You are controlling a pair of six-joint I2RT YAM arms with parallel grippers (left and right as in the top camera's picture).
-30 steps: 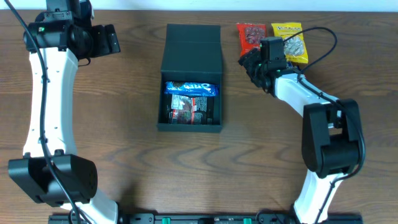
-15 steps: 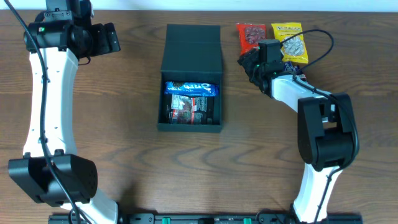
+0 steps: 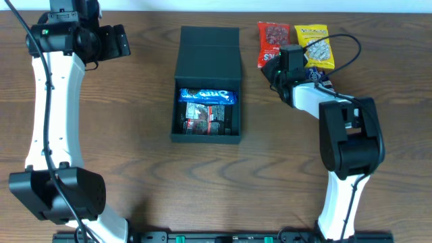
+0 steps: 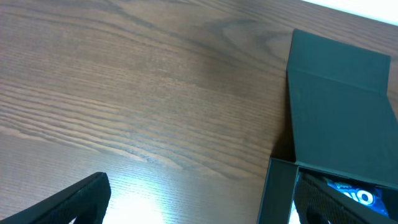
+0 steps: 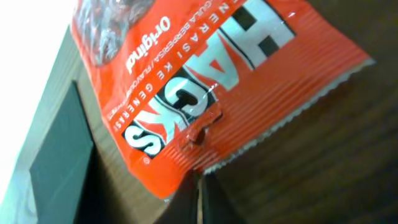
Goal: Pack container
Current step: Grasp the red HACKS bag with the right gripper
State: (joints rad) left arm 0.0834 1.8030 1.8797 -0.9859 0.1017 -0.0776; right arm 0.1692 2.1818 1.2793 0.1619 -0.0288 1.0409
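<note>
Our right gripper (image 5: pixel 198 185) pinches the red snack packet's (image 3: pixel 272 35) crimped edge near the container (image 3: pixel 208 57), while our left gripper (image 3: pixel 117 42) hangs spread wide.

There is one container (image 3: pixel 207 50), a dark box with its flap lid laid open, on one wooden tabletop (image 3: pixel 135 135). Snack packets number five in all. Two lie inside the container: one blue packet (image 3: pixel 207 96) and one dark packet with red and white print (image 3: pixel 204 119) just beside it. Three lie outside it on the tabletop: one red packet (image 3: pixel 272 37), one yellow packet (image 3: pixel 316 42) and one blue packet. Two robot arms stand at the tabletop, one left arm (image 3: pixel 50 115) and one right arm (image 3: pixel 347 142). Each carries one pincer, making two: the left pincer (image 3: pixel 120 42) and the right pincer (image 3: pixel 271 65).
</note>
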